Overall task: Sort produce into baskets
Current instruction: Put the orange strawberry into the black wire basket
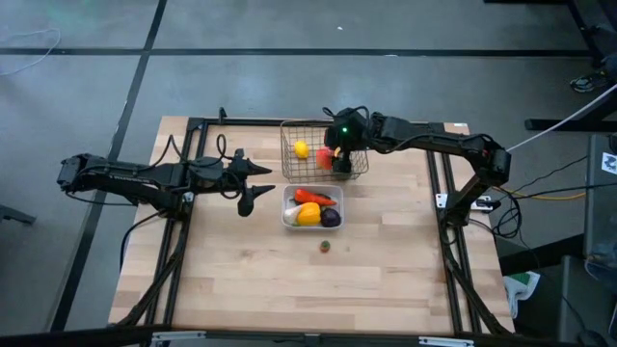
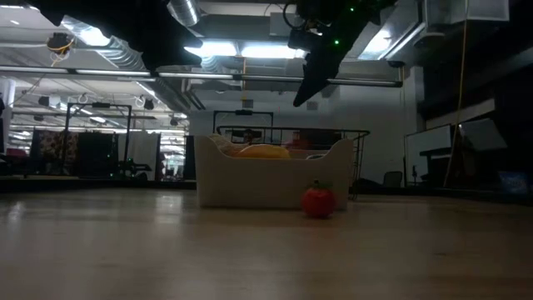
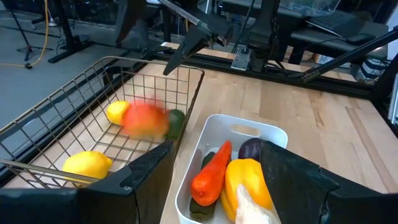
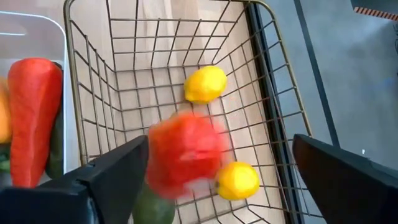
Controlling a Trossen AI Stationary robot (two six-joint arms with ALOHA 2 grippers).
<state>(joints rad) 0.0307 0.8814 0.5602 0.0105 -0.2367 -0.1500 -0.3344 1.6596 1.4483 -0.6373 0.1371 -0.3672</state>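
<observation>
- A small red tomato-like piece (image 1: 325,247) lies alone on the table (image 1: 241,280), nearer the front edge than the two containers and clear of both.
- The white tray (image 1: 287,218) sits near the table centre. It holds an orange carrot (image 1: 314,198), a yellow piece (image 1: 308,214), a dark purple piece (image 1: 331,218) and a dark green piece (image 3: 200,210) under the carrot. A pale item (image 3: 254,205) lies at the tray end nearest the left wrist camera; what it is cannot be told.
- The left gripper (image 1: 245,201) hangs over the table just beside the tray's left side. Its fingers are spread, with nothing between them.
- The wire mesh basket (image 1: 289,130) stands directly behind the tray, toward the rear edge of the table, touching or almost touching it.
- The basket holds two yellow lemons (image 4: 206,83) (image 4: 237,180) and a dark green piece (image 4: 153,208) lying near the tray-side wall.
- A red fruit (image 4: 185,153) shows blurred inside the basket outline, between the right gripper's fingers but touching neither. Whether it rests on the basket floor cannot be told.
- The right gripper (image 1: 339,154) is positioned above the right half of the basket, pointing down into it. Its fingers are spread wide and grip nothing.
</observation>
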